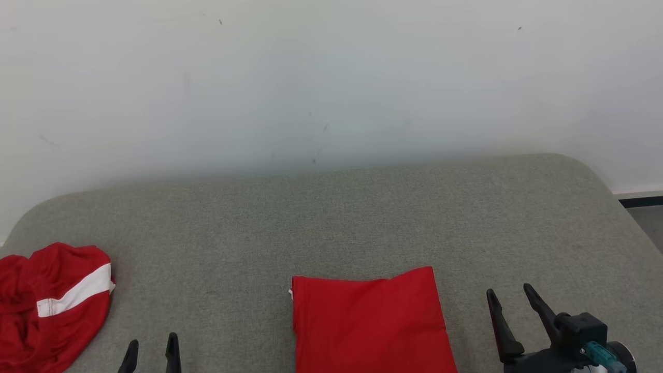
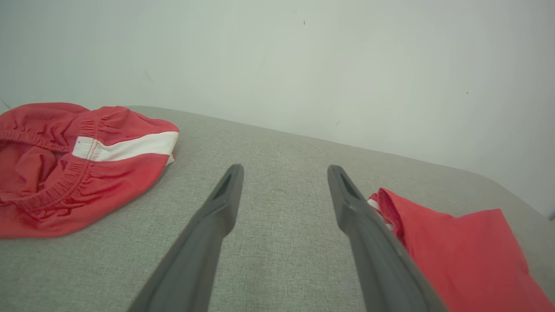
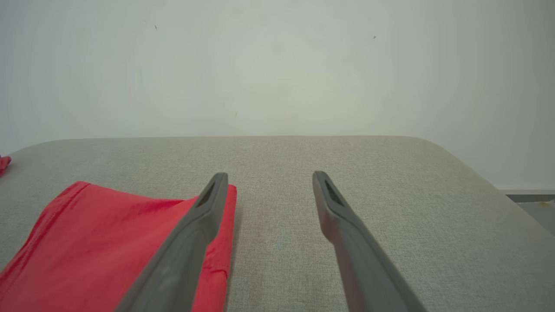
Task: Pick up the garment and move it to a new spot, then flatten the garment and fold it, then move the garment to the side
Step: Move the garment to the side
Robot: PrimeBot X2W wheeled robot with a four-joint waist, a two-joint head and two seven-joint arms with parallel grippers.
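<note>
No readable text, label, brand, number or sign was seen in any view.
</note>
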